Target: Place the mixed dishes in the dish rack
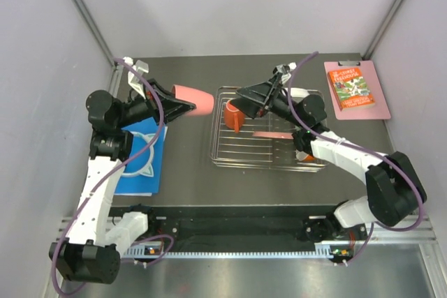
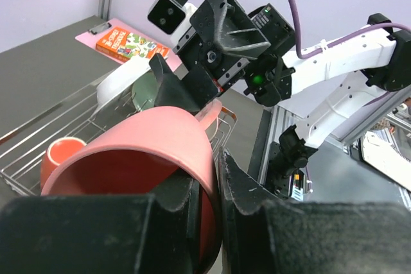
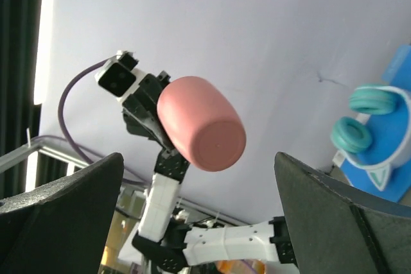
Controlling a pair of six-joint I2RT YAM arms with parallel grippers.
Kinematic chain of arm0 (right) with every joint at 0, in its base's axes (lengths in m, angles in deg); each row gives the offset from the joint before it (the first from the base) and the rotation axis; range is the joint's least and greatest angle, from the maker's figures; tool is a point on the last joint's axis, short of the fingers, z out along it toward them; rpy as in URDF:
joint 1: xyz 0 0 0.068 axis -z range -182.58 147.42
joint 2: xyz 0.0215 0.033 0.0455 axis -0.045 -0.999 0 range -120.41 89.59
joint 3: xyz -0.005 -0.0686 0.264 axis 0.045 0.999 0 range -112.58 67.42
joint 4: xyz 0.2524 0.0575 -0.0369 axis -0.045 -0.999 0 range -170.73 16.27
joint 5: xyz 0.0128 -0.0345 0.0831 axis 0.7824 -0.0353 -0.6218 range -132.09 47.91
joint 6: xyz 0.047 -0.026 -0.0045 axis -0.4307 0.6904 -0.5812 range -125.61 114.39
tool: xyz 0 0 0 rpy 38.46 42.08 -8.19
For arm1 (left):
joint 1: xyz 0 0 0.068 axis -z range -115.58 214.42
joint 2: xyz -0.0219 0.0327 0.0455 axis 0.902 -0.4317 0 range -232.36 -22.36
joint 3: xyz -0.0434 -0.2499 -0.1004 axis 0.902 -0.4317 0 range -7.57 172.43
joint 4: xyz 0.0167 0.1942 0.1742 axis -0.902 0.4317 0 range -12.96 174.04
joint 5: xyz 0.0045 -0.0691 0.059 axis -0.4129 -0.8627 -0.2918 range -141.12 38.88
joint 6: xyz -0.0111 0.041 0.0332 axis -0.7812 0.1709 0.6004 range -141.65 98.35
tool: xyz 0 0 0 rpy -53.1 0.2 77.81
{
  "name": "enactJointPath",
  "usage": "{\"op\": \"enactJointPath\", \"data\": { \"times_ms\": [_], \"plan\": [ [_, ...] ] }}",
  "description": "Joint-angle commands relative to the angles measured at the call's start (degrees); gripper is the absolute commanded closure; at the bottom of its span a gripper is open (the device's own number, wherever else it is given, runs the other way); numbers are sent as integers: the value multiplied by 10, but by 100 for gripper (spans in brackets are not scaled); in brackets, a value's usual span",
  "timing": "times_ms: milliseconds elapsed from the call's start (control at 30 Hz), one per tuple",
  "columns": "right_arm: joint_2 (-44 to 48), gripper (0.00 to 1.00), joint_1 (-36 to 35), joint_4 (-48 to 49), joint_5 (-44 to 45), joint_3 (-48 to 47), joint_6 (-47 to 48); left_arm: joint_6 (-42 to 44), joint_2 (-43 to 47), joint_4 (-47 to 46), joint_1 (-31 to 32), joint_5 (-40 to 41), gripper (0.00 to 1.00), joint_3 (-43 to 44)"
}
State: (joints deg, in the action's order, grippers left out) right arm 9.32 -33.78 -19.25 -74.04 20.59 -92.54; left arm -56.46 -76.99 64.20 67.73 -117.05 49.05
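On the left a blue book (image 1: 140,162) lies on the table (image 1: 183,174), with teal headphones (image 3: 353,134) on top of it. Near it the left end effector (image 1: 180,106) pinches the rim of the pink cup (image 1: 195,100) and holds it up in the air on its side, a bit left of the dish rack (image 1: 244,150). In the rack sit an orange cup (image 1: 232,116), a white bowl (image 2: 119,80) and a green plate (image 2: 144,91). The right end effector (image 1: 244,101) hangs over the rack's far left part, its fingers spread wide with nothing between them. Far right lies a pink clipboard (image 1: 380,99).
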Motion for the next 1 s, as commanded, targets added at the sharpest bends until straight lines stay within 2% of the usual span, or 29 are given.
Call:
{"op": "enactJointPath", "data": {
  "times_ms": [0, 200, 633, 967],
  "plan": [
    [4, 0, -26, 92, -28, -44, -47, -14, 0, -74, 14, 13, 100, 3],
    [-38, 0, -57, 53, -32, -94, -15, -17, -24, -92, 29, 26, 100, 19],
    [-95, 0, -74, 32, -38, -115, 8, -28, -52, -114, 50, 28, 100, 48],
    [-139, 0, -88, 81, -41, -180, -32, -22, -45, -105, 64, 47, 100, 20]
  ]
}}
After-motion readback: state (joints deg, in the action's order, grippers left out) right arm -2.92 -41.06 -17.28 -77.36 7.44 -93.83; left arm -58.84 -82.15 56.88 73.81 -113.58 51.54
